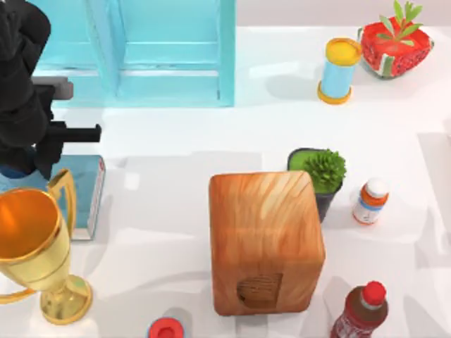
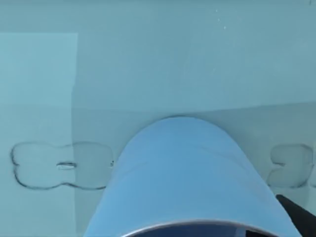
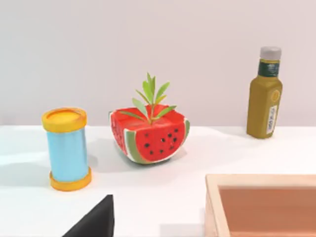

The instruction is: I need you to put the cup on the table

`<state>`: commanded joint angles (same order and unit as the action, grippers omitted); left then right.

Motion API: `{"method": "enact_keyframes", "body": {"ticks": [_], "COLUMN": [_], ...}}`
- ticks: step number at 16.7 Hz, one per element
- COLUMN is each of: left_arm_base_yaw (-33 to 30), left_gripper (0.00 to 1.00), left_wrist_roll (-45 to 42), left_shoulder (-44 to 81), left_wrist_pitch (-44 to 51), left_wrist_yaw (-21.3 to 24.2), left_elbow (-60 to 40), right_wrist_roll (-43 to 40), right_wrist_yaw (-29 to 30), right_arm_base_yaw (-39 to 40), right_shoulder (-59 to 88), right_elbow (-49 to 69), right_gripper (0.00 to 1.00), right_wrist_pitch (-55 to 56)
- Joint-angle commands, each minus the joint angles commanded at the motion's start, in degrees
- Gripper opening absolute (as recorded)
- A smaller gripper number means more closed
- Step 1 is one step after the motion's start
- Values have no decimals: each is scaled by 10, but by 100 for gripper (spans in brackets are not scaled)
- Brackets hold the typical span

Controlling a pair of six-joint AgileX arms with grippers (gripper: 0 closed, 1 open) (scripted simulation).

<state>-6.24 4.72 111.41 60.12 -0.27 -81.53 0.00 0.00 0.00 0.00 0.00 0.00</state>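
The cup (image 2: 187, 177) is a plain blue tumbler seen very close in the left wrist view, above the teal-blue book (image 2: 44, 98). A dark fingertip (image 2: 296, 215) presses against its rim. From above, a sliver of the cup (image 1: 10, 171) peeks out under my left gripper (image 1: 21, 165), which is shut on it over the book (image 1: 86, 190) at the left edge of the white table (image 1: 162, 211). A dark part of my right gripper (image 3: 94, 219) shows low in the right wrist view, parked off to the right.
A gold trophy (image 1: 35, 246) stands just in front of the book. The turquoise cabinet (image 1: 141, 49) is behind it. A large wooden block (image 1: 264, 239), potted plant (image 1: 320, 176), small bottles (image 1: 370, 201), light-blue can (image 1: 338, 70) and watermelon planter (image 1: 394, 46) lie to the right.
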Motion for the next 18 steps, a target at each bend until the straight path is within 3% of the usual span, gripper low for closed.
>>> {"method": "enact_keyframes", "body": {"ticks": [4,9,18], "left_arm_base_yaw": [0,-1,-28], "left_gripper": [0,0,0], "left_wrist_roll": [0,1,29], "left_shoulder": [-2,-18,13], "left_wrist_pitch": [10,100,129], "left_wrist_yaw": [0,0,-3], "left_elbow": [-11,-81,-127], "right_wrist_roll": [0,0,0], "right_wrist_yaw": [0,0,0], "right_arm_base_yaw": [0,0,0], "right_shoulder": [0,0,0], "right_elbow": [0,0,0], "right_gripper": [100,100,100], "right_wrist_pitch": [0,0,0]}}
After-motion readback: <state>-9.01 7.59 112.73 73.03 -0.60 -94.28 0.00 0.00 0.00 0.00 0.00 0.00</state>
